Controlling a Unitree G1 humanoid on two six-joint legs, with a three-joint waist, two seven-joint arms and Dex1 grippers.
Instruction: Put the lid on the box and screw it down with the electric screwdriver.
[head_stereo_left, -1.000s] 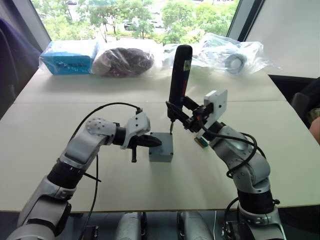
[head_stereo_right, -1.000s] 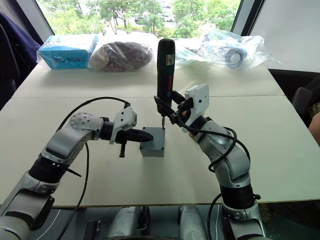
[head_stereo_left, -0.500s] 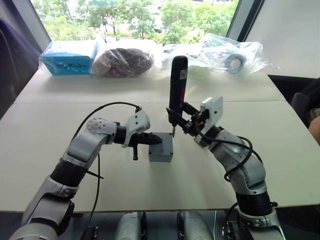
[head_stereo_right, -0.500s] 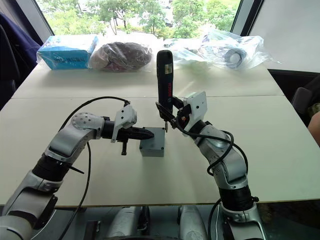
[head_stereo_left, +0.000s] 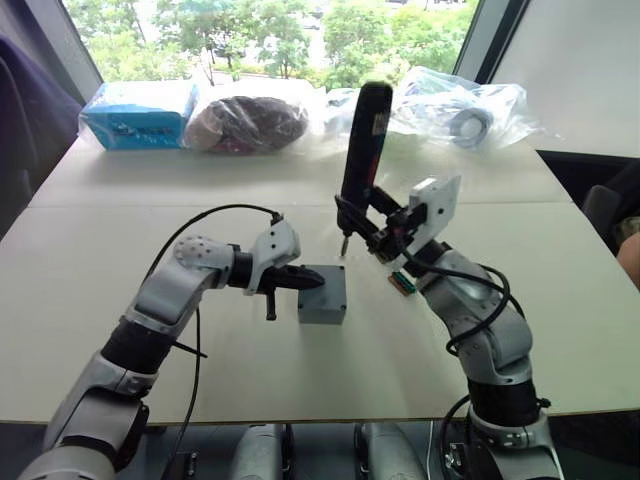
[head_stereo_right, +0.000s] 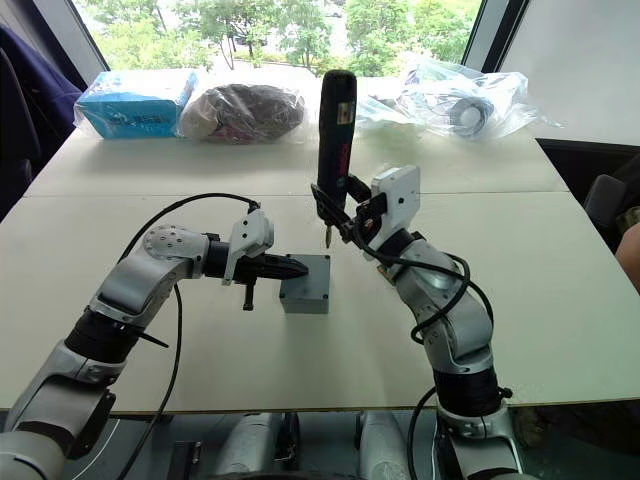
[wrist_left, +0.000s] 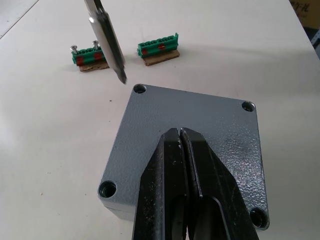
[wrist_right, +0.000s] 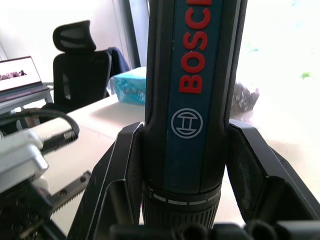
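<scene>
The grey box (head_stereo_left: 322, 308) stands mid-table with the lid (wrist_left: 200, 112) on top; the lid has a hole at each corner. My left gripper (wrist_left: 180, 132) is shut and its tips rest on the lid's top. The dark electric screwdriver (head_stereo_left: 362, 140) with its red and blue label is held almost upright, with my right gripper (head_stereo_left: 352, 214) shut on its lower body. Black fingers (wrist_right: 120, 170) flank the barrel in the right wrist view. The metal bit (wrist_left: 107, 42) hangs in the air just off one far corner of the lid, not touching it.
Two green connector blocks (wrist_left: 90, 55) (wrist_left: 158, 47) lie on the table just to the right of the box. At the far edge sit a blue carton (head_stereo_left: 138, 112), a dark bundle in plastic (head_stereo_left: 245, 122) and clear bags of parts (head_stereo_left: 460, 110).
The screwdriver has risen since half a second ago, when its bit was low at the box's far corner. My left gripper stays on the lid.
</scene>
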